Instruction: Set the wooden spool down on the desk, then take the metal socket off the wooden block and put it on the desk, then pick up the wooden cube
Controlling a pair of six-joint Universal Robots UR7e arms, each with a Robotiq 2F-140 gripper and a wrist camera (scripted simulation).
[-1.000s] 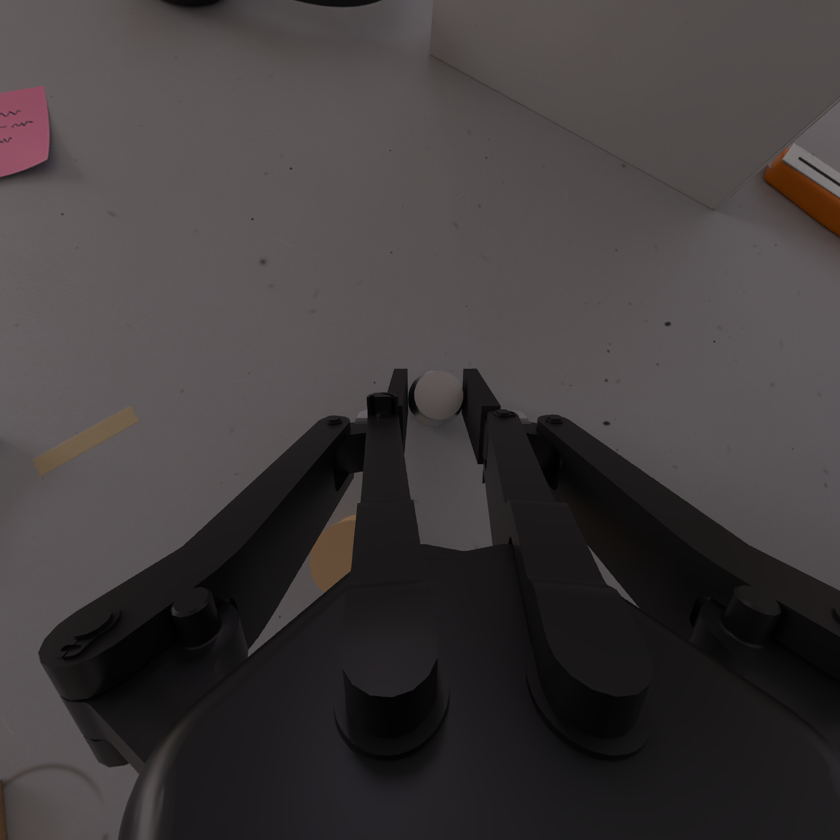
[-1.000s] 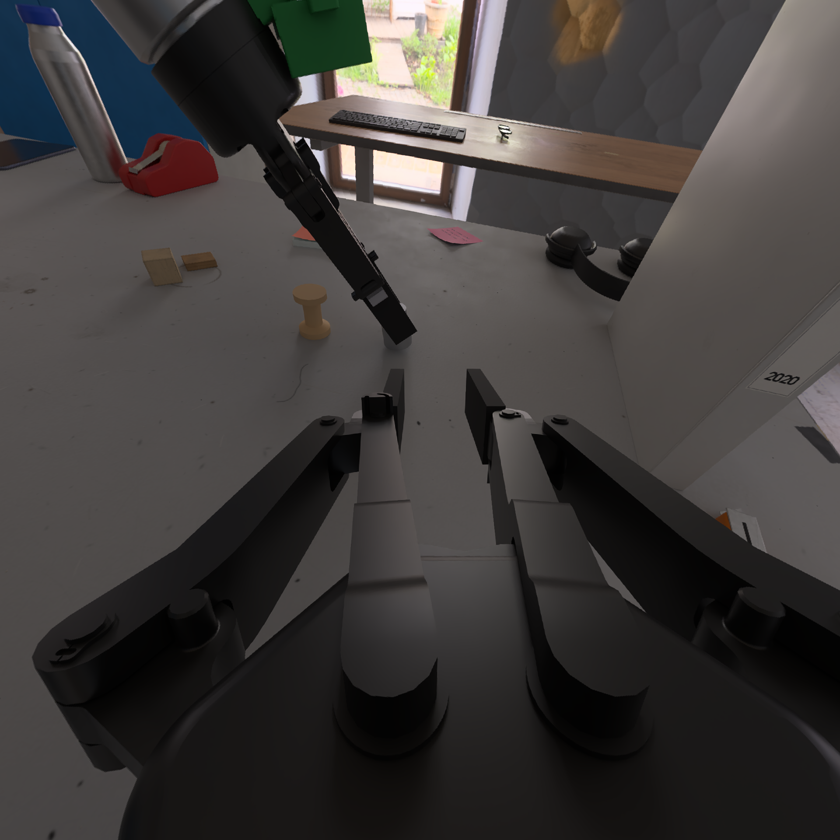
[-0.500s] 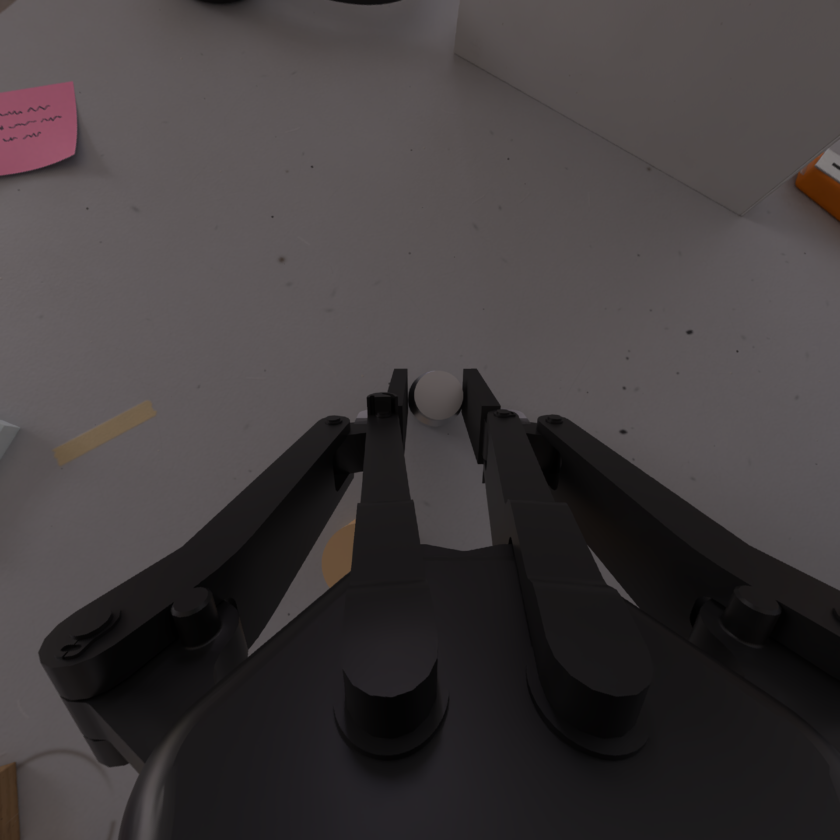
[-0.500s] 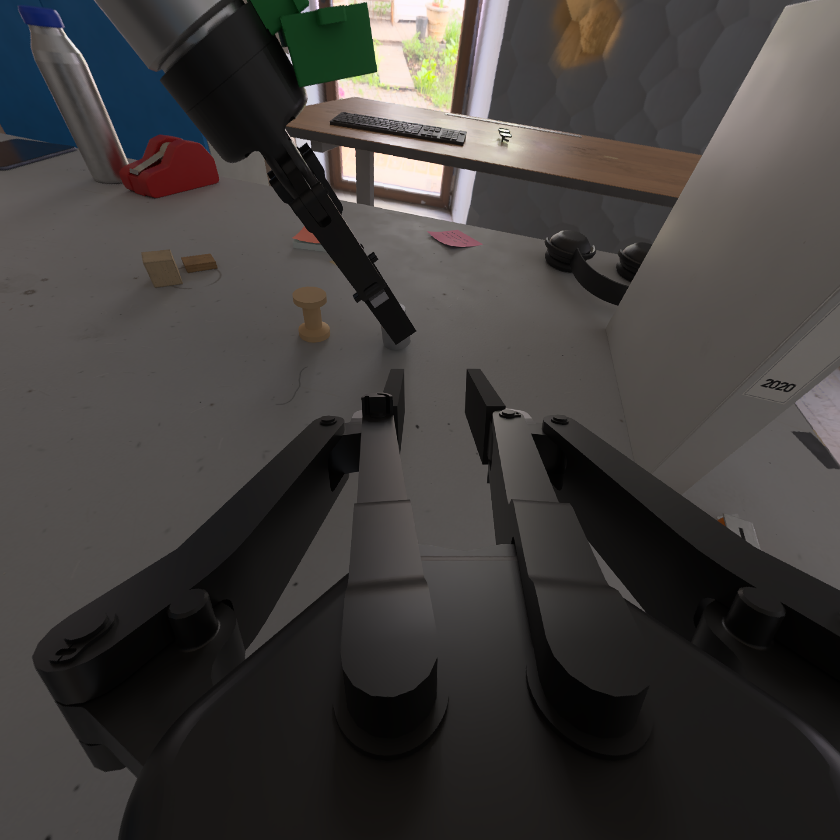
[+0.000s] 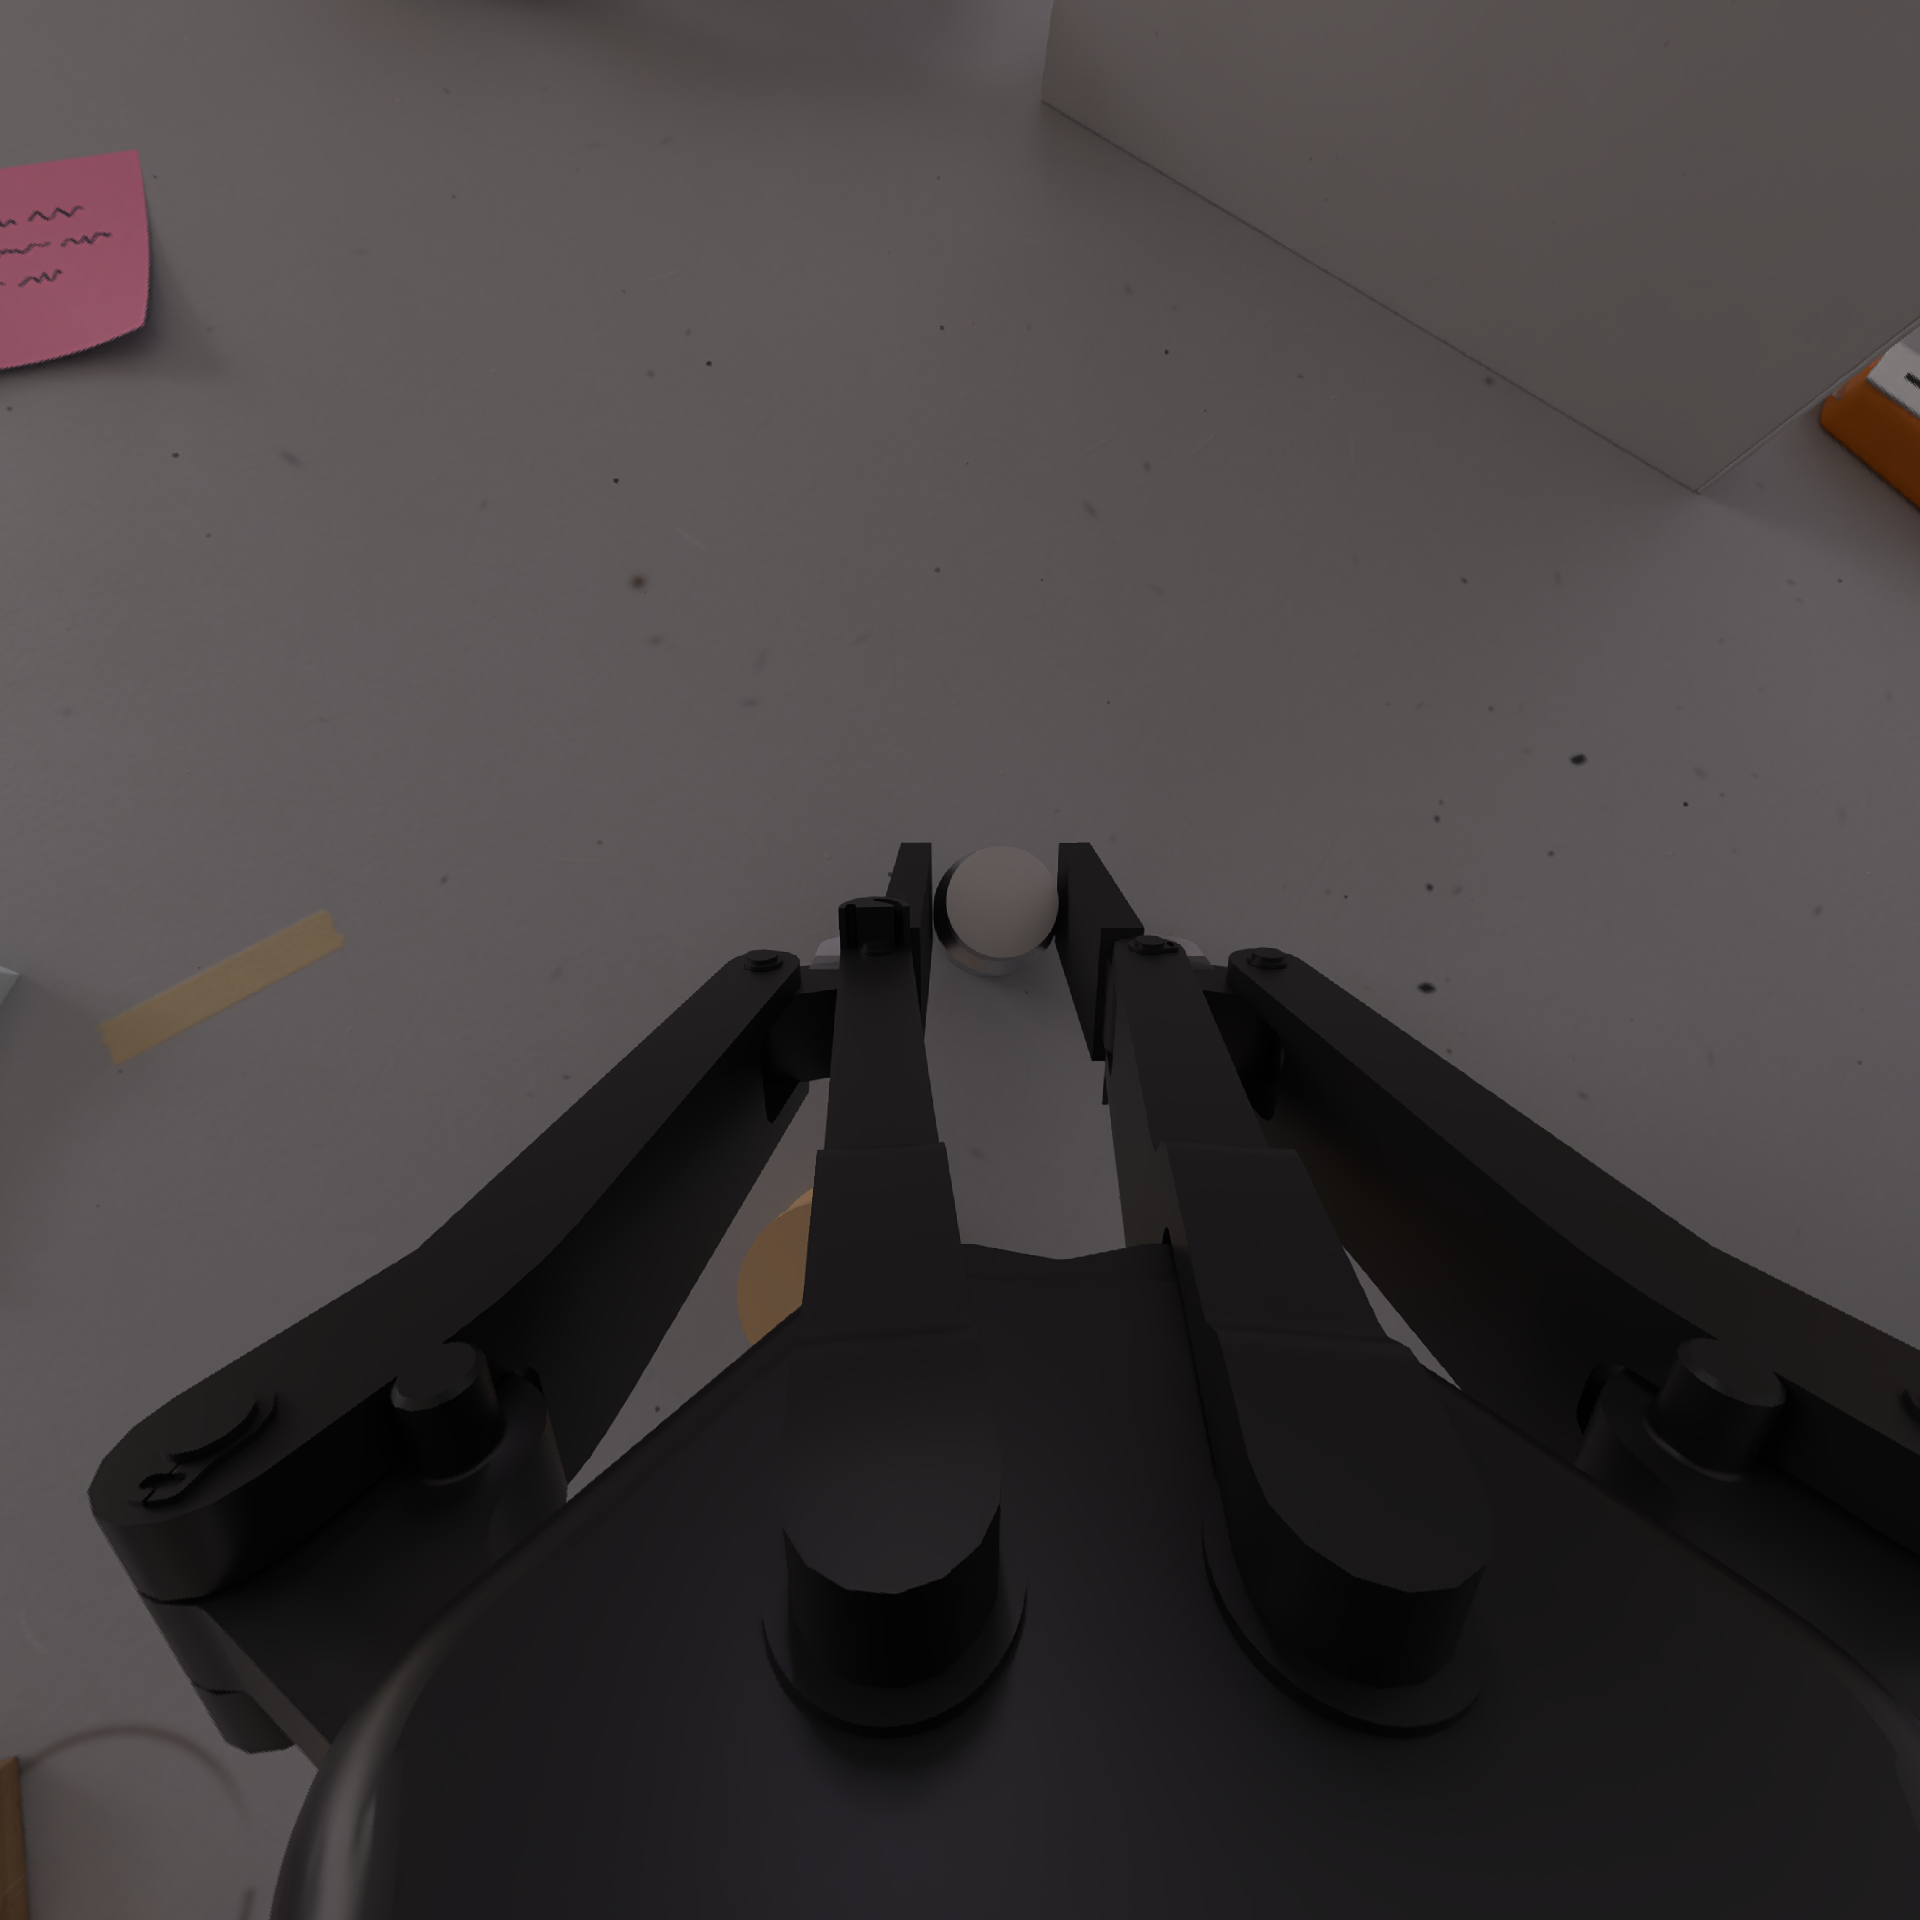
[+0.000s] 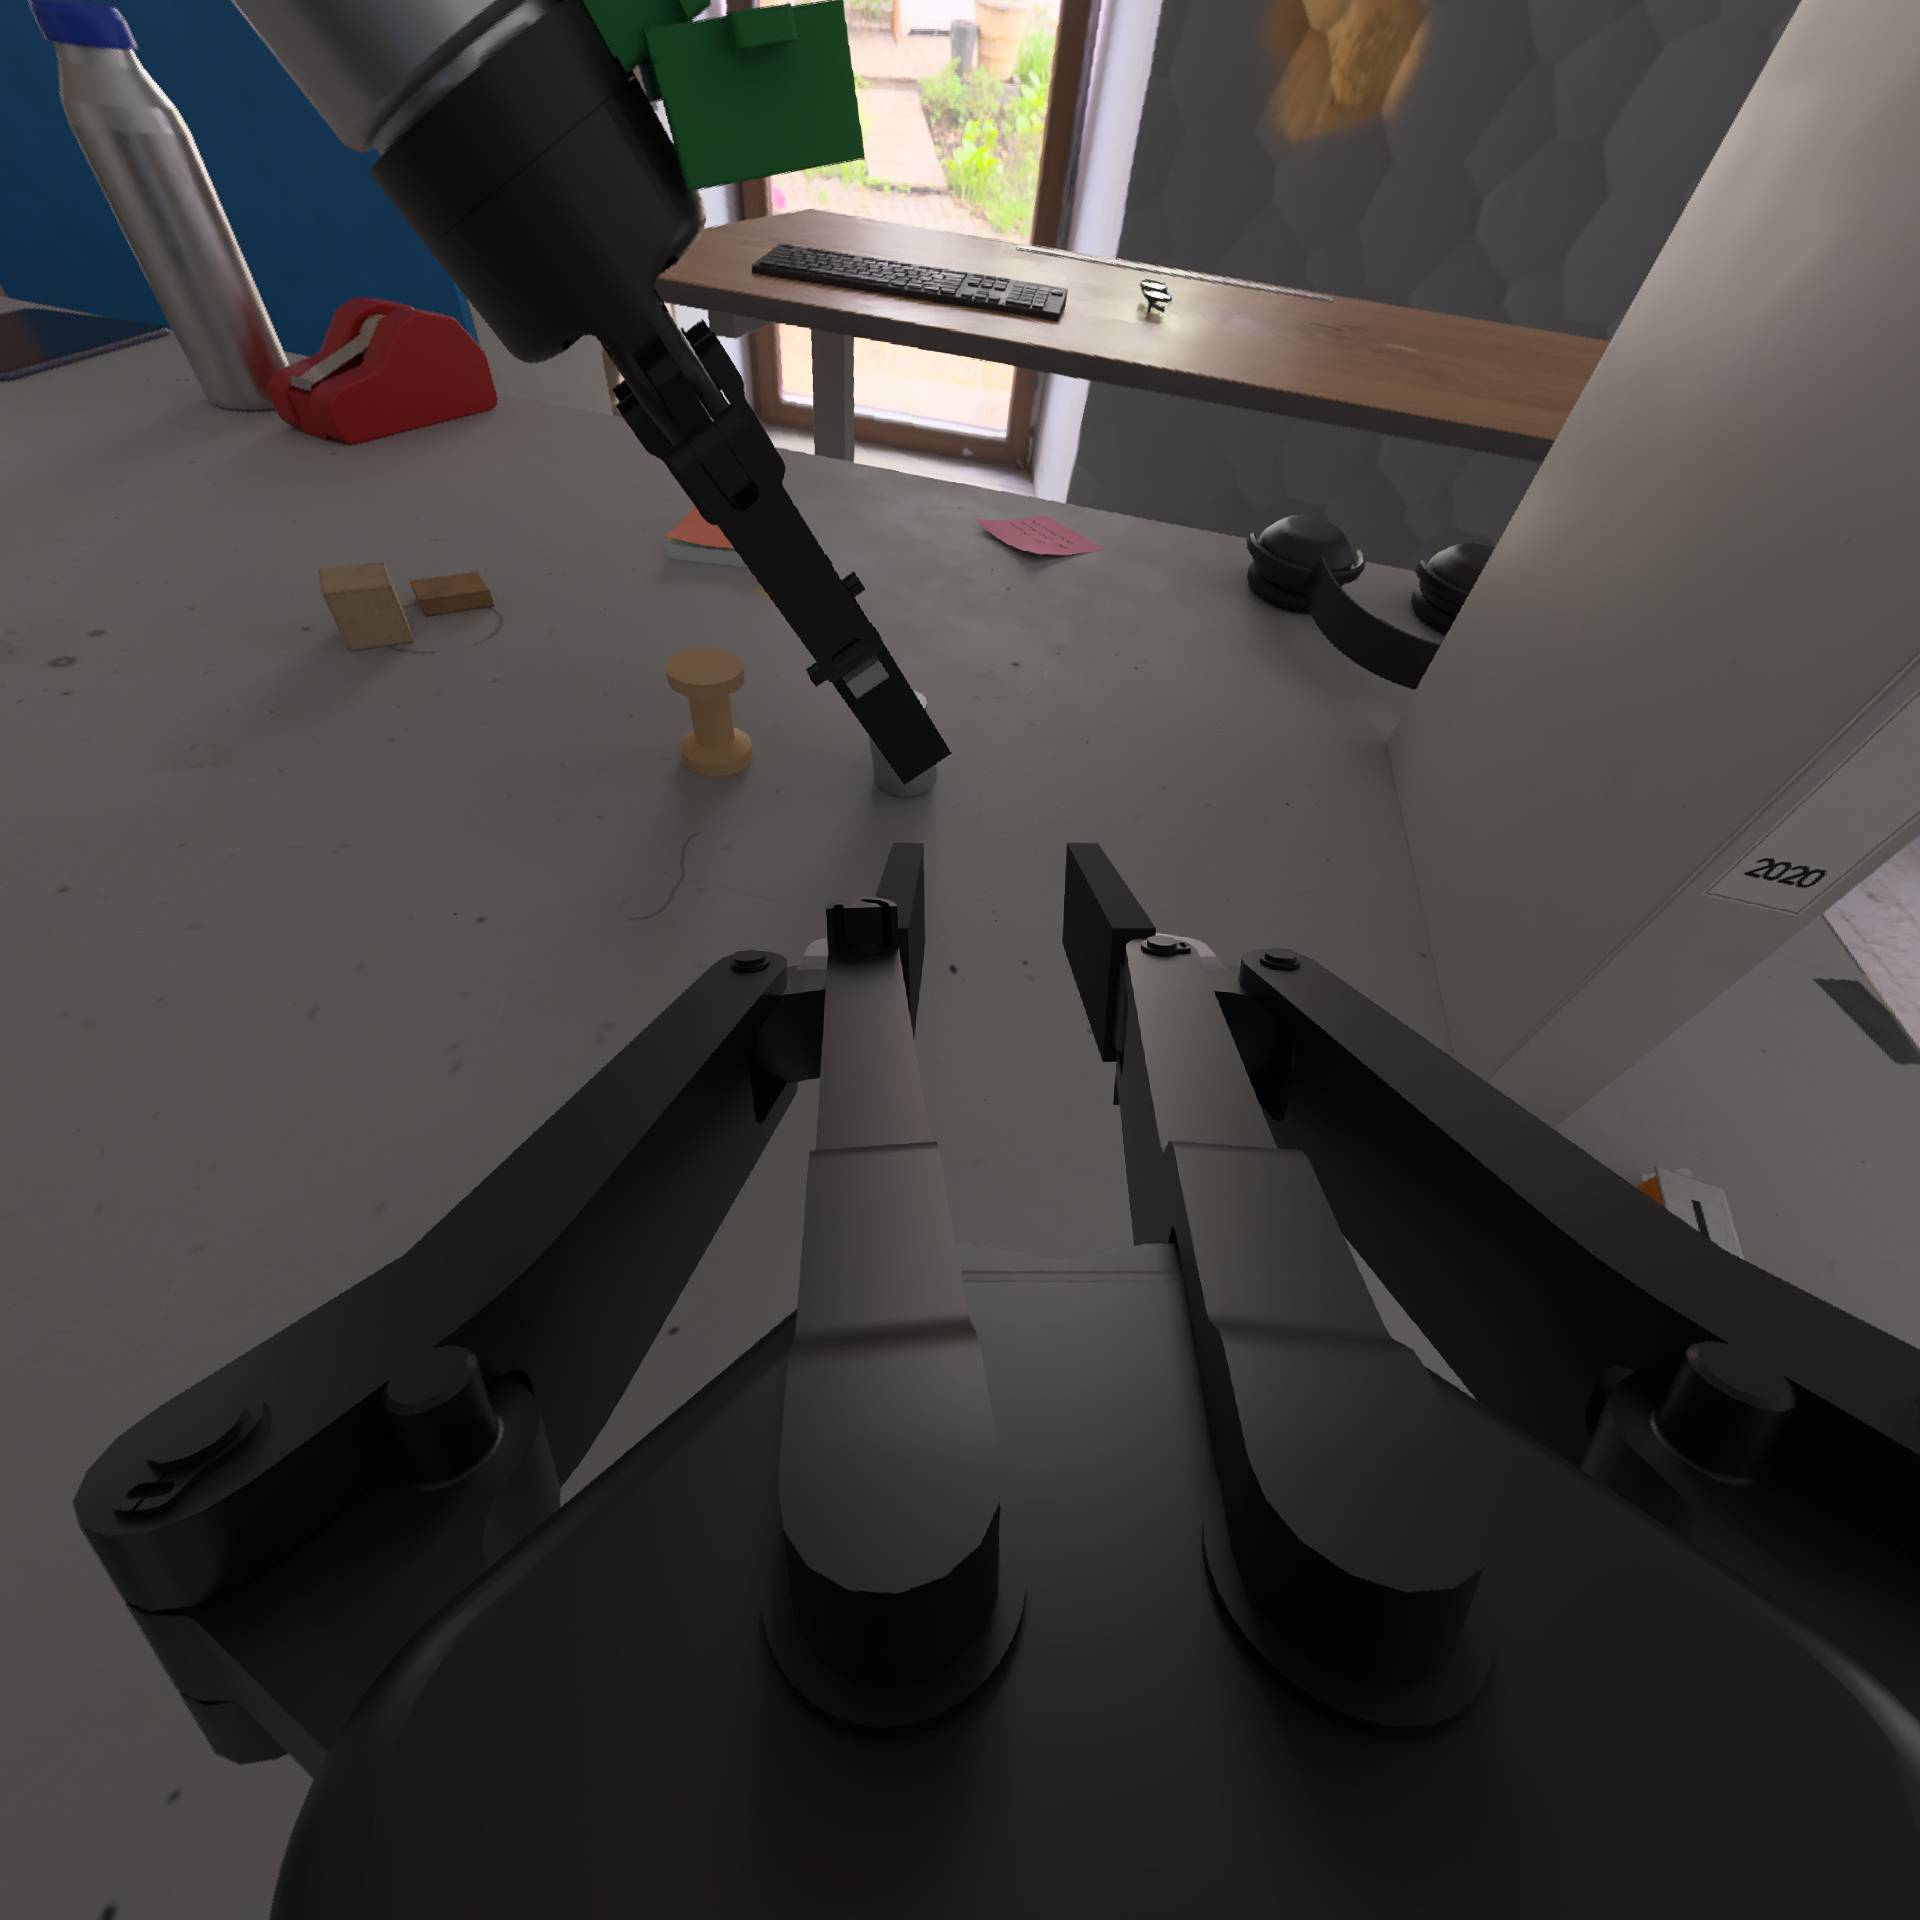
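Left pincer (image 5: 995,902) pinching the metal socket (image 5: 995,914) low on the table (image 5: 935,520).
We judge that the socket now stands on the table or nearly so; we should spread the fingers slowly and rise straight, so it does not tip. It sits between the fingertips, near the wooden spool (image 6: 710,712). Right pincer (image 6: 992,899) is spread and holds nothing; the wooden cube (image 6: 364,606) waits well apart.

Blue wall (image 6: 260,156), sunlit window (image 6: 935,156), wooden side-table (image 6: 1299,343)
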